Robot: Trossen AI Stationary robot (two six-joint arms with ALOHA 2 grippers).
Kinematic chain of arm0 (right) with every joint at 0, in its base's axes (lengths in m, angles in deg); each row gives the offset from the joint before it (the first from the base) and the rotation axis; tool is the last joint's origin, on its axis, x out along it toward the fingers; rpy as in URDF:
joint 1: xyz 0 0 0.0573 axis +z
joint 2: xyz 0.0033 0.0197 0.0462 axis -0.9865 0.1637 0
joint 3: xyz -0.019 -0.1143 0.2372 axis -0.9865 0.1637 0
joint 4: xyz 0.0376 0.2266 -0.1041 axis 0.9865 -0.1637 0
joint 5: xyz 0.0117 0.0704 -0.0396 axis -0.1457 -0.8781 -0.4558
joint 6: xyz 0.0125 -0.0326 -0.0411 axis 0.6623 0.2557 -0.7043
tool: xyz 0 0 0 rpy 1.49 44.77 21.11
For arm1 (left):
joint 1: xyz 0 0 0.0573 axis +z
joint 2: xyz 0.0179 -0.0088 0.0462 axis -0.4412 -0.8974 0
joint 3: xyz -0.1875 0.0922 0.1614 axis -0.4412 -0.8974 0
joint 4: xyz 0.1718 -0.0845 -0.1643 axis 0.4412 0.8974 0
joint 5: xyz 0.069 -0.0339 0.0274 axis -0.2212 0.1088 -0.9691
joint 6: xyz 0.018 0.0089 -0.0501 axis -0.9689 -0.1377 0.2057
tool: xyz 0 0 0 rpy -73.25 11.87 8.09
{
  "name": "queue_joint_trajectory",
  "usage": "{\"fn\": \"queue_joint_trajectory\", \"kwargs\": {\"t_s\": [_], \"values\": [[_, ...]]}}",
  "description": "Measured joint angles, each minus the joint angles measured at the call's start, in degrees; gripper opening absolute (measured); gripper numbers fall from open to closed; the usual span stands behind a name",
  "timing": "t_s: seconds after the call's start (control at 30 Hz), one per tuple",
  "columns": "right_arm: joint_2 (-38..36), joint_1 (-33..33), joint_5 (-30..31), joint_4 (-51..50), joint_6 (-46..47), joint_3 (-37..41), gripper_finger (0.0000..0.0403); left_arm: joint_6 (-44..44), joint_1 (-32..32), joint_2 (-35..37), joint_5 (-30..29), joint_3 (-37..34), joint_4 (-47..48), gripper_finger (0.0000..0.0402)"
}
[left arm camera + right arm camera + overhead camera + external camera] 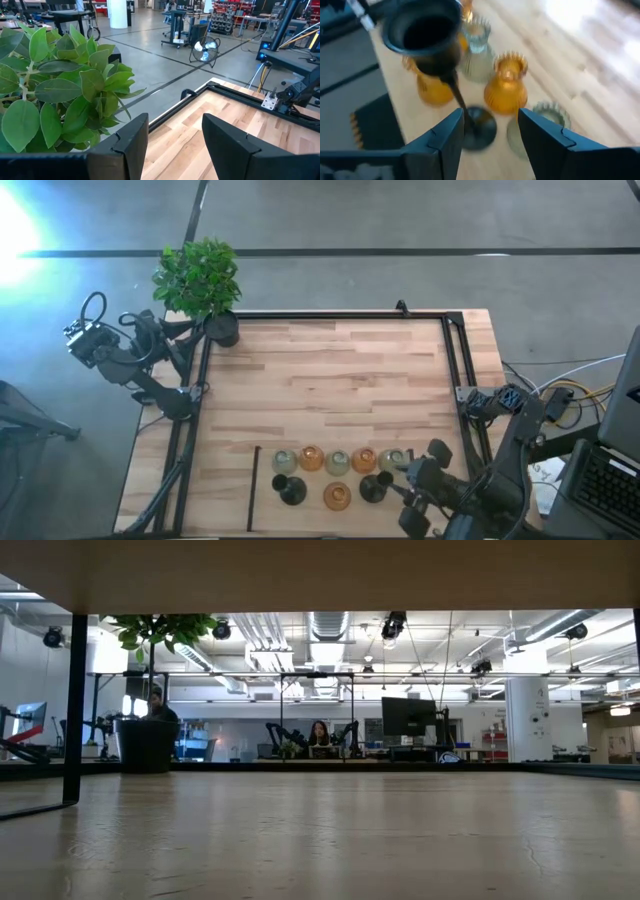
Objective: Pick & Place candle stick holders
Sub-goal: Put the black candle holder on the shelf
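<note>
Candle stick holders [335, 465] are standing upright, cups up, in a row plus three in front, near the middle of the table's front edge. The black stemmed holder [440, 60] is standing with its stem vertical, base just ahead of the right gripper [487, 137], fingers apart, nothing between them. The left gripper [175, 137] is waiting by the plant [198, 277], fingers apart. The wooden table [330, 370] is sitting in a big workshop. The low view isn't showing any holders.
</note>
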Motion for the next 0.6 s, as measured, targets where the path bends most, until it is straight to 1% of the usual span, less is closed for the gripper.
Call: {"fn": "queue_joint_trajectory", "kwargs": {"t_s": [0.1, 0.17, 0.3, 0.4, 0.6], "values": [[-1.83, 0.16, -4.9, -0.19, -0.35, 0.0, 0.0181, 0.0, 0.0, 0.0, 0.02, 0.0, 0.0, 0.019], [-3.14, 0.47, -6.29, -0.19, -1.1, 0.0, 0.0174, 0.0, 0.0, 0.01, 0.0, 0.0, 0.0, 0.019], [-5.77, 1.81, -6.56, -0.17, -1.37, 0.0, 0.0153, 0.0, 0.0, 0.0, 0.02, 0.0, 0.0, 0.019], [-7.74, 3.3, -6.6, -0.15, 0.43, 0.06, 0.0134, 0.0, -0.01, 0.02, 0.01, 0.0, 0.0, 0.019], [-10.17, 8.28, -6.62, -0.11, 7.87, 1.57, 0.0081, 0.02, 0.0, 0.0, 0.0, 0.0, 0.0, 0.019]]}}
